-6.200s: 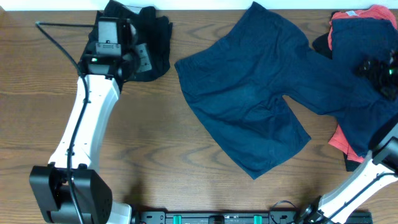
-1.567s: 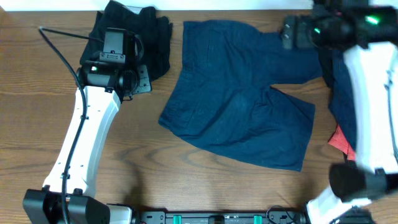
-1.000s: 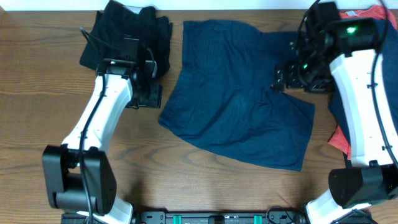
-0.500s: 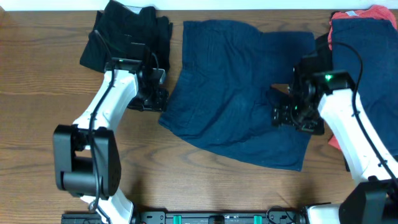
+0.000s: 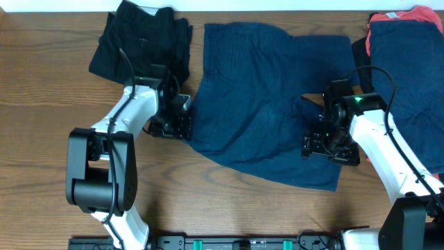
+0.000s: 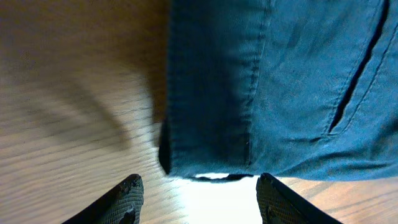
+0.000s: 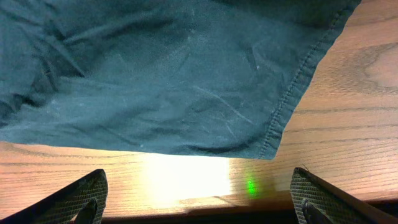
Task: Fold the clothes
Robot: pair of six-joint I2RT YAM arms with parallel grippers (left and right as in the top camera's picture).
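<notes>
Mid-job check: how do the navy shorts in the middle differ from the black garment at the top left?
The navy shorts lie spread out flat; the black garment is gathered into a compact pile. The shorts cover far more of the table than the black garment does. The shorts are dark blue, the garment black. Both are soft fabric resting on the wood.

Both arms bend inward, left pincer (image 6: 199, 182) and right pincer (image 7: 199, 179) spread apart.

Left hand (image 6: 200, 200) is spread open low over the wooden worktop (image 6: 62, 137), with the stitched corner of the navy shorts (image 6: 280, 93) lying just past its fingertips, lined up with the gap, not gripped.
</notes>
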